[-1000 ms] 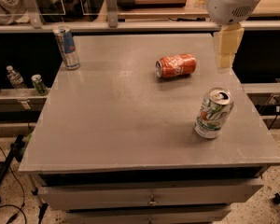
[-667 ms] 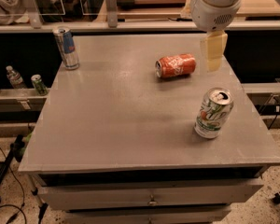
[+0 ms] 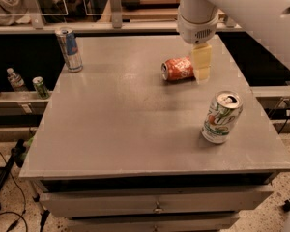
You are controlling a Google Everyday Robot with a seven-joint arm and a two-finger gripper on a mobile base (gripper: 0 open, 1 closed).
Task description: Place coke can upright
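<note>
Camera view: the task is not yet done. The coke can (image 3: 176,69) lies on its side on the grey table (image 3: 125,134), silver top facing left, and nothing grips it. The gripper (image 3: 201,64) hangs from the white arm (image 3: 198,13) at the can's right end, overlapping it in this view. Contact cannot be judged, nor can I tell how the jaws stand. Grasping, lifting, turning and setting the can down all remain.

A white-and-green can (image 3: 221,117) stands upright, nearer the camera than the jaws and slightly right. A slim blue-and-silver can (image 3: 69,50) stands well off to their left. Below the tabletop is a drawer (image 3: 157,204). A low side shelf (image 3: 24,105) holds a bottle (image 3: 14,79) and a small can (image 3: 40,87).
</note>
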